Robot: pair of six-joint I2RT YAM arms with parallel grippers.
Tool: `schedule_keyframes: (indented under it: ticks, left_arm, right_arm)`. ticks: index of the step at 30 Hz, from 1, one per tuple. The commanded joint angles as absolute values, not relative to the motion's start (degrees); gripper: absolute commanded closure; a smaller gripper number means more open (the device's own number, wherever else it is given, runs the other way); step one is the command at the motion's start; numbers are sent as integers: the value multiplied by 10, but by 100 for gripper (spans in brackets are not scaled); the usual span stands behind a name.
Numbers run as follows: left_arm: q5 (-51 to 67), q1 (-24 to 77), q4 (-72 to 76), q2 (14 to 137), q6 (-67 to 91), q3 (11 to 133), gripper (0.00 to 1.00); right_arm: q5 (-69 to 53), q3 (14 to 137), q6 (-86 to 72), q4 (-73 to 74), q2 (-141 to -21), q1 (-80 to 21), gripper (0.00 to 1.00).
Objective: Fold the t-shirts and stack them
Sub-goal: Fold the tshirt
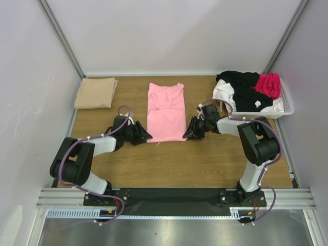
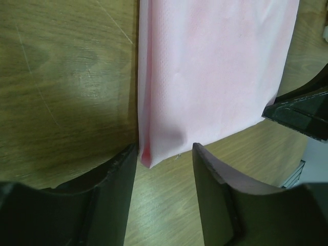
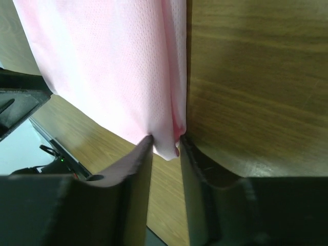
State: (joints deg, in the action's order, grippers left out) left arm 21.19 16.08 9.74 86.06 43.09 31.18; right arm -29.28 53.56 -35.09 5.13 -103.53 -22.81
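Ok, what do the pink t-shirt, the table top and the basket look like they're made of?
The pink t-shirt: thin matte knit, probably synthetic, going by its fine dimpled mesh texture. The table top: wood or wood-grain laminate, slightly glossy; grain lines, glare and fine scratches show. The basket: white, seemingly plastic, with slotted walls.

The pink shirt (image 2: 215, 72) is soft cloth with tiny holes. The surface (image 2: 61, 92) is smooth, slightly shiny wood. The basket (image 1: 266, 114) is white plastic.
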Motion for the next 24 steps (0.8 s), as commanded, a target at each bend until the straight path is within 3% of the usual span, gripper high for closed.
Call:
schedule_keyframes:
  ticks: [1,6,8,10,24]
  left_arm:
    - [207,166,116,878,429,308,48]
    - [199,170,114,890,422,308,62]
    - [199,170,112,890,417,308,78]
    - [196,171,96,889,409,310,99]
    - [151,225,-146,723,360,272,100]
  right_arm:
    - [-270,532,-352,40,-1053,-230,70]
    - [-269,536,-349,46,-1054,-230,90]
    - [-270,536,-346,47,-1055,-230,100]
    - [-271,534,-345,54,-1051,-231,100]
    - [-259,403,-349,154,-890,-293,100]
